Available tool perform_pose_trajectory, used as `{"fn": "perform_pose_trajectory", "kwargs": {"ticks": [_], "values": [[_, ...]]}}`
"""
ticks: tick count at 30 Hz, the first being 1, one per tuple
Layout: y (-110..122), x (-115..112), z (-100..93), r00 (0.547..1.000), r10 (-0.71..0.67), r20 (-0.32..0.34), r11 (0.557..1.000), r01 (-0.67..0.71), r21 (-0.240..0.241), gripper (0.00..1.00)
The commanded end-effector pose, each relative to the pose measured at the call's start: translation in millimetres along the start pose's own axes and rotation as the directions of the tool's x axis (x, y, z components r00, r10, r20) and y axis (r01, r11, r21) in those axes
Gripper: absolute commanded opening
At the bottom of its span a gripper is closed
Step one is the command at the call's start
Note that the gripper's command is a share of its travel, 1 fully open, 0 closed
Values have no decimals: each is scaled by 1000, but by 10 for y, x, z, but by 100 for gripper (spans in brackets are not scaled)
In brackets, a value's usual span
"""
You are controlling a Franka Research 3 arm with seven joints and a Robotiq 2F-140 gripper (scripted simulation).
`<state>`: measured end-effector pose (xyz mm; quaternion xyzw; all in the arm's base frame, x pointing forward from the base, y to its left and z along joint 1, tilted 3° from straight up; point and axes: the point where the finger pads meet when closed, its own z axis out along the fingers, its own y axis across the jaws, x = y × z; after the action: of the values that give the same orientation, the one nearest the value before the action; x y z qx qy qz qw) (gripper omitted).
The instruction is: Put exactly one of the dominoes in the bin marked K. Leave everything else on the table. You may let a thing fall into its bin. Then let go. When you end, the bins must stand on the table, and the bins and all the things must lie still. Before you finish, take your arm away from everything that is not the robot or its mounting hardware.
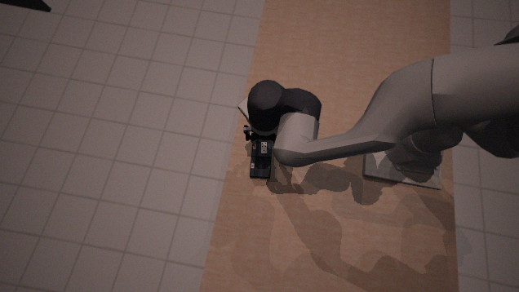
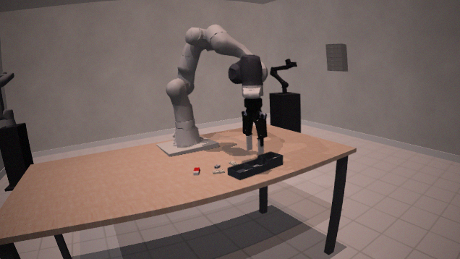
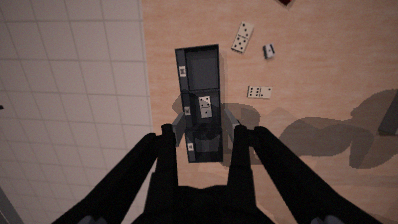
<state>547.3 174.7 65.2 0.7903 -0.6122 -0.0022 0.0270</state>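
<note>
The black two-finger gripper (image 3: 205,131) hangs above the dark, long, three-compartment bin (image 3: 198,70) near the edge of the wooden desk (image 2: 108,188), its fingers parted about halfway and holding nothing. One white spotted domino tile (image 3: 204,107) lies in the bin's middle compartment. Two more white dominoes (image 3: 242,37) (image 3: 259,92) rest on the desk beside the bin.

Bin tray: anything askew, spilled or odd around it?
Nothing stands out. The bin tray sits flat near the table edge with one domino in its middle compartment, under the open tool. Two dominoes lie flat on the table beside it.
</note>
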Motion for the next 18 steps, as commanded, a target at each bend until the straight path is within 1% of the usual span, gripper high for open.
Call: {"fn": "perform_pose_trajectory", "kwargs": {"ticks": [1, 5, 7, 18], "values": [[9, 0, -147, 1000, 8, -2, 1000, -8, -3, 100], [8, -1, -307, 1000, 8, -2, 1000, -8, -3, 100], [8, -1, -307, 1000, 8, -2, 1000, -8, -3, 100], [6, -1, -747, 1000, 8, -2, 1000, -8, -3, 100]]}}
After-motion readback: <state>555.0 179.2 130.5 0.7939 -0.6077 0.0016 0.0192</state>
